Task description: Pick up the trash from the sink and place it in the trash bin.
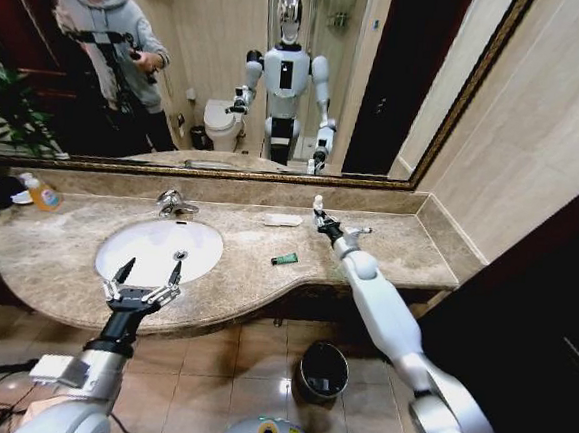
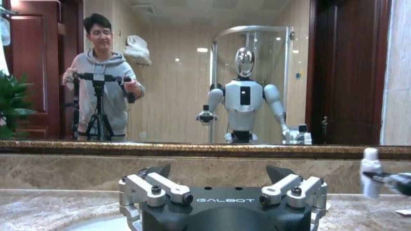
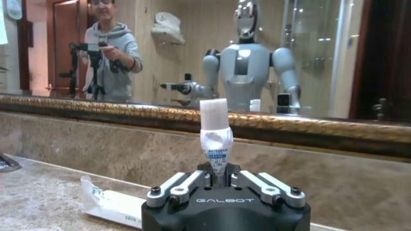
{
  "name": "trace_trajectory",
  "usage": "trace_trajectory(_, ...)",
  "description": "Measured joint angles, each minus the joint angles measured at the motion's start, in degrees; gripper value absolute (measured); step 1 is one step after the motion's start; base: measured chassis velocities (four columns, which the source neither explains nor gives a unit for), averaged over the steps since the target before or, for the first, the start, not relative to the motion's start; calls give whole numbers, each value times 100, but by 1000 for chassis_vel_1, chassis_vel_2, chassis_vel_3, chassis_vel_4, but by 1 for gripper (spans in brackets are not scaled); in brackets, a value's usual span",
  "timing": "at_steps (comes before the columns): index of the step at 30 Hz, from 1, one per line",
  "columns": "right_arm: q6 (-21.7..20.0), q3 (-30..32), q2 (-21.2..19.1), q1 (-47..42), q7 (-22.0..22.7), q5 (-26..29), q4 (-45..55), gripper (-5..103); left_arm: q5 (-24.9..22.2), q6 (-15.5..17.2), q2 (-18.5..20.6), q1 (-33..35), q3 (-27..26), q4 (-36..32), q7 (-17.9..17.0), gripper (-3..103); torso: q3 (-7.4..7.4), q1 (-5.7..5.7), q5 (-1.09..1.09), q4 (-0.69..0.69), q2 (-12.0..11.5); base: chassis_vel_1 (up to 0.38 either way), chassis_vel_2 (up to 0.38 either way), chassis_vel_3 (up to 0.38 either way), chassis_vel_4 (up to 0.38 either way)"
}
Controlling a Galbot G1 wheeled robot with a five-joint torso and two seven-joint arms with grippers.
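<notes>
A: What lies on the marble countertop (image 1: 55,258)?
B: A flat white packet (image 1: 282,219) by the back edge, a green stick (image 1: 285,259) by the front.

A: The grippers?
B: The right gripper (image 3: 220,179) pinches a white-blue tube (image 3: 215,138) upright above the countertop; the left gripper (image 1: 141,289) is spread over the sink's (image 1: 159,247) front rim. The black trash bin (image 1: 322,371) stands on the tiled floor below.

Warm, fairly dim indoor light tints everything beige. In the head view the wide lens bows the gold-framed wall mirror (image 1: 251,73) and the beige marble countertop (image 1: 387,249), most strongly toward 3 and 9 o'clock. The brown glossy floor tiles (image 1: 258,360) carry a white glare spot at 6 o'clock, beside the small round black bin with a shiny rim (image 1: 323,370). The white oval basin (image 1: 158,249) is the brightest surface. In the left wrist view, the small white bottle at 3 o'clock (image 2: 370,179) looks soft and blurred. In the right wrist view, the reflections in the mirror are hazy.
</notes>
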Motion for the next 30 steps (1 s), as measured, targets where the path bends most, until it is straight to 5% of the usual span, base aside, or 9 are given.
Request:
trace_trajectory(13,-64,1295,-679,-2648,411,594,2581,12,0,0,1,0,0,0,0,100,-1,-1,2,-1,0,0,0,0,0)
trace_trajectory(23,310,2139,-250,-4502,169,284,3570,12,0,0,0,0,0,0,0,100,-1,-1,-1,-1,1,0,0,0,0)
trace_trajectory(30,755,2155,251,-5380,160,-226,3733,12,0,0,0,0,0,0,0,100,0,-1,-1,-1,1,0,0,0,0)
